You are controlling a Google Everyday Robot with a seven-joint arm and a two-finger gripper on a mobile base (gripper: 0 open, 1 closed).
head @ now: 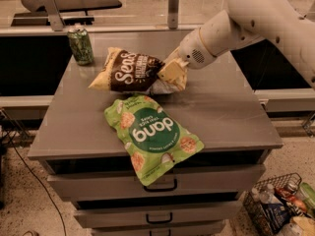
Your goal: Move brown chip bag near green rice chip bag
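Observation:
The brown chip bag [129, 72] is dark brown with tan ends and white "Sea" lettering. It hangs just above the grey cabinet top [226, 112], right behind the green rice chip bag. My gripper [172, 75] is opening at the brown bag's right end, the arm coming in from the upper right. The green rice chip bag [151, 134] lies flat at the front of the top, its "dang" circle upside down, its lower corner overhanging the front edge.
A green soda can [80, 45] stands at the back left corner. Drawers [162, 186] sit below the top. A wire basket [280, 208] with bottles is on the floor at lower right. A railing runs behind the cabinet.

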